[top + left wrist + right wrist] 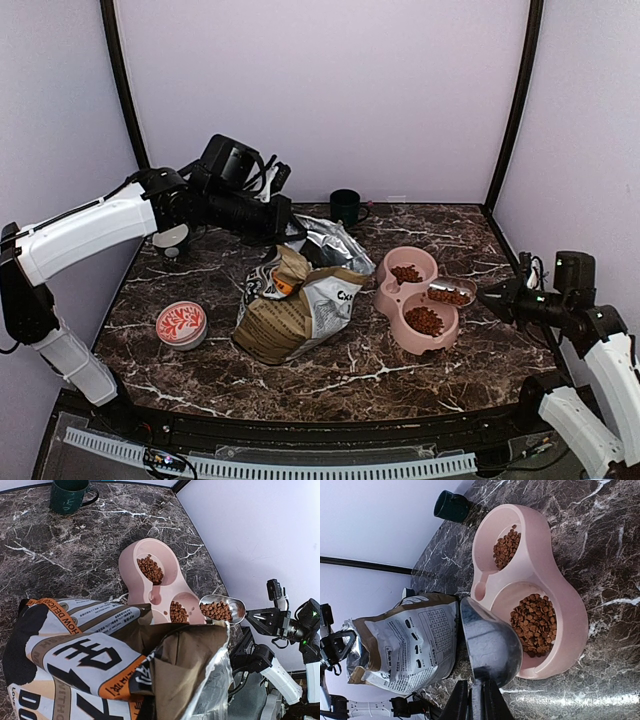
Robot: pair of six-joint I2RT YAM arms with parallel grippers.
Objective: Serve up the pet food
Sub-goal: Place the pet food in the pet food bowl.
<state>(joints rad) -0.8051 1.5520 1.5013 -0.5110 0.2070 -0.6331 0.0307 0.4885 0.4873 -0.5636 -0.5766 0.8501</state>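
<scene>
Pet food fills both wells of the pink double bowl (385,296), the far heap (406,273) and the near heap (424,320). More kibble lies in a metal scoop (450,293) held level over the bowl's right edge. My right gripper (490,297) is shut on the scoop's handle. From the right wrist I see the scoop's underside (490,640) and the near heap (535,625). My left gripper (280,215) is shut on the top edge of the printed food bag (295,305), holding it up. The left wrist view shows the bag's open mouth (190,665); the fingers are hidden.
A dark green mug (347,207) stands at the back of the marble table (200,270). A small red-patterned dish (181,324) sits front left. Purple walls close in the table on three sides.
</scene>
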